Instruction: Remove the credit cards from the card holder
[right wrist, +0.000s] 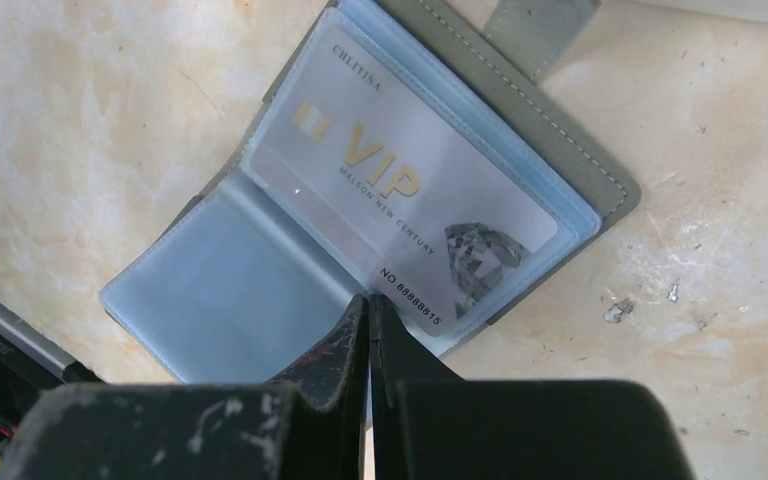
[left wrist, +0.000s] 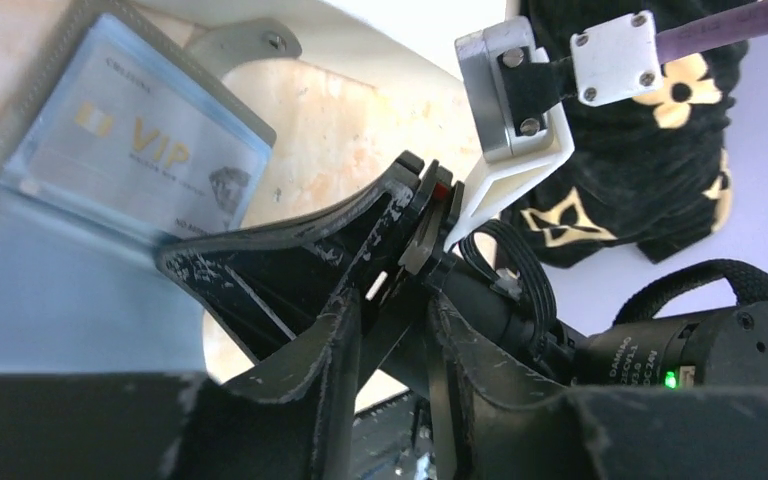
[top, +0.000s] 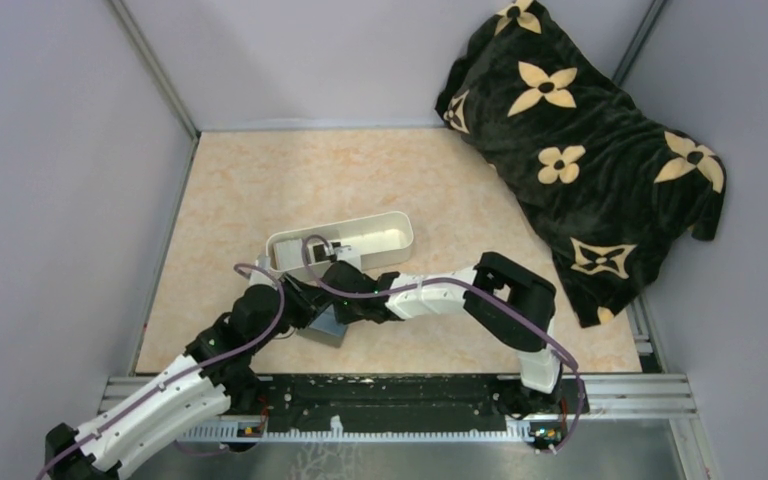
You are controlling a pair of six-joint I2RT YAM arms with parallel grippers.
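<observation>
Right wrist view: your right pincer [right wrist: 368,305] is clenched tight, tips touching the edge of the pale VIP card [right wrist: 400,190], which sits in the card holder [right wrist: 220,290] lying open on the worktop [right wrist: 80,120]. As for your left pincer [left wrist: 390,350], honestly can't tell if it's clenched or released.

Card holder [right wrist: 215,295]: a small grey bifold with stitched edges, a grey closing tab and clear blue-grey pockets. It lies opened flat, inside upward, on the counter [top: 260,190], just on the arm-base side of the white tray [top: 385,240] and near that tray's left end. Credit card [right wrist: 400,190]: pale, printed with a gold "VIP" and a diamond picture, lying flat in the pocket of the leaf nearer the tray. The other leaf shows only blue-grey plastic.
</observation>
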